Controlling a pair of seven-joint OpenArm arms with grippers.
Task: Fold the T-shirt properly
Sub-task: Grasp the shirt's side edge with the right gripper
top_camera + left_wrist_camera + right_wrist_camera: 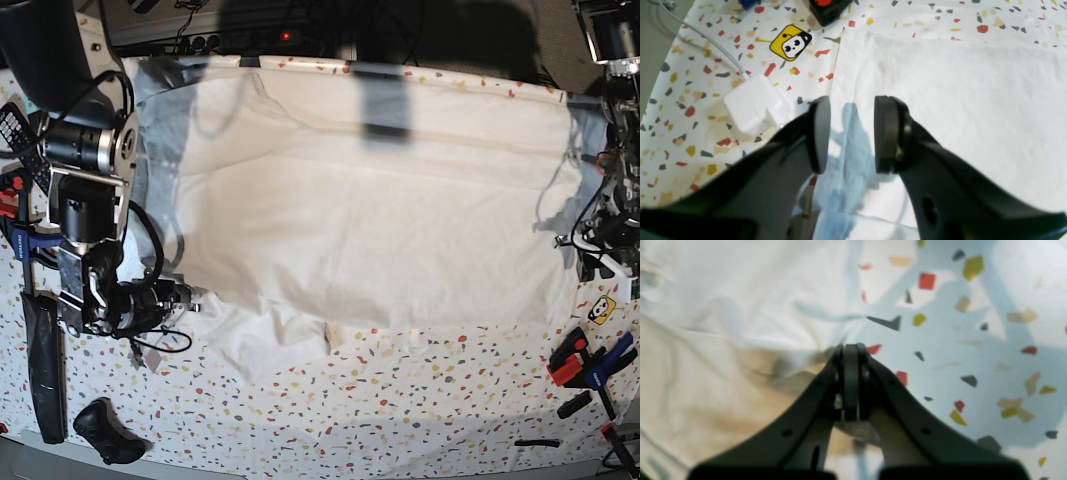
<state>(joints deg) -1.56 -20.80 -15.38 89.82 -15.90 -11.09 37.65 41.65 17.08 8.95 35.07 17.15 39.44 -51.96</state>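
in the base view i see the t-shirt [370,220] spread wide over the speckled tabletop [420,420], filling most of the upper and middle frame, with a rumpled bit hanging down at lower left near my right hand [185,297].

through the right wrist camera, the right hand [850,355] has its jaws pressed together at the centre of the frame, right at the creased edge of the shirt [723,323], which takes up the left half; bare tabletop [973,340] fills the right half. the view is blurred, so i cannot tell whether cloth is pinched between the jaws.

through the left wrist camera, the left hand [851,133] has its jaws apart, hovering above the shirt's edge [940,100], which covers the right side of the frame. a white power adapter [755,103] lies just left of the hand, with its cable [700,36] running to the upper left. a yellow panda sticker [790,42] sits higher up on the tabletop [680,133].
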